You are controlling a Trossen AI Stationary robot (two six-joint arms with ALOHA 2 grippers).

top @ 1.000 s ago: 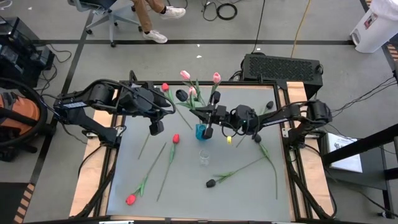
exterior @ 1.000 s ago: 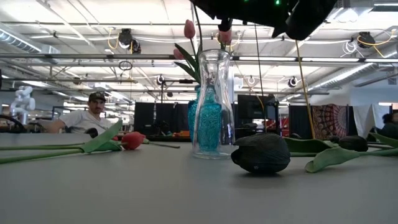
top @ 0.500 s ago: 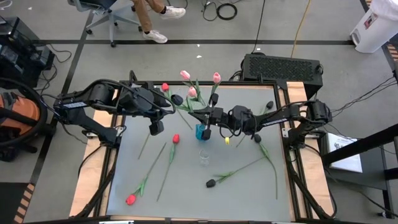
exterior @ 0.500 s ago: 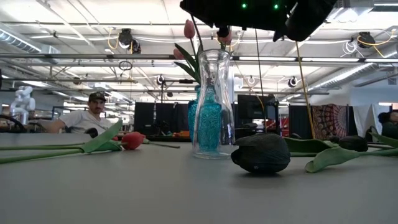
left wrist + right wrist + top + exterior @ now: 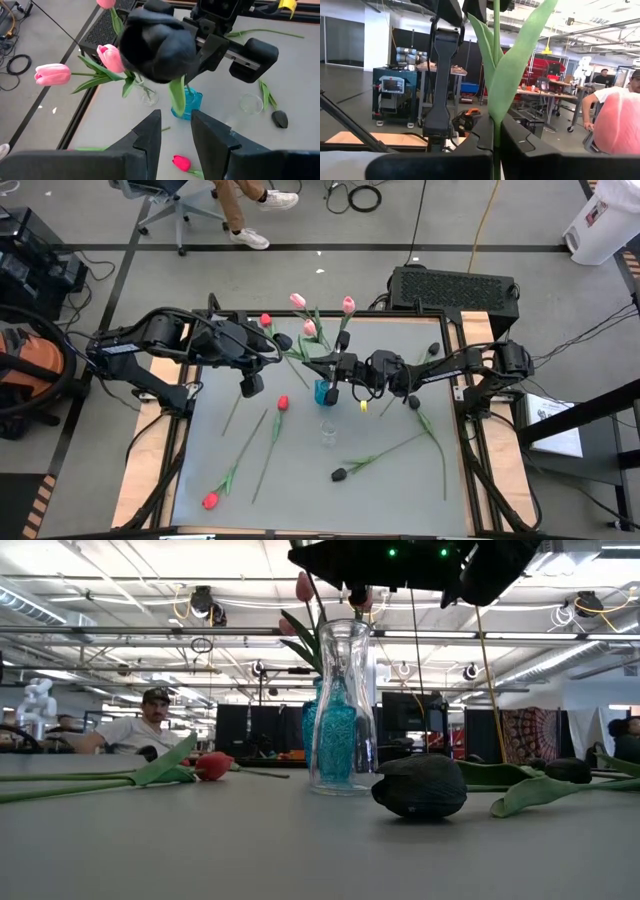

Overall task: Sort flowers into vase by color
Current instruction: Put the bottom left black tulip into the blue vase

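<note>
Up above the grey table [image 5: 300, 470], the right gripper [image 5: 333, 370] reaches in from the right side and stops over the blue glass vase [image 5: 324, 392]. Its two dark fingers [image 5: 485, 132] are squeezed tight on the thin green stem of a black-headed tulip [image 5: 284, 341]. The wrist view shows the stem and its wide leaf standing up between them. The black head pokes out toward the left arm and fills much of the left wrist view.

The left gripper [image 5: 251, 384] hangs over the left part of the table, pointing down. Its fingers [image 5: 150, 137] stand a little apart with nothing between them.

Three pink tulips [image 5: 298, 300] lean out of a clear vase near the back edge of the table. A second clear glass vase [image 5: 340, 705] stands in front of the blue one, near the middle, with nothing in it.

Three red tulips show. One [image 5: 265, 320] is at the back by the left arm, one [image 5: 283, 403] lies near the middle, and one [image 5: 210, 500] lies at the front left corner.

Besides the held one, three more black tulips show. One [image 5: 339, 475] lies at the front beside the clear vase, one [image 5: 413, 402] lies on the right, and one [image 5: 433, 349] is at the back right.

In the room behind the table a person in a cap [image 5: 140, 725] sits at a desk.
</note>
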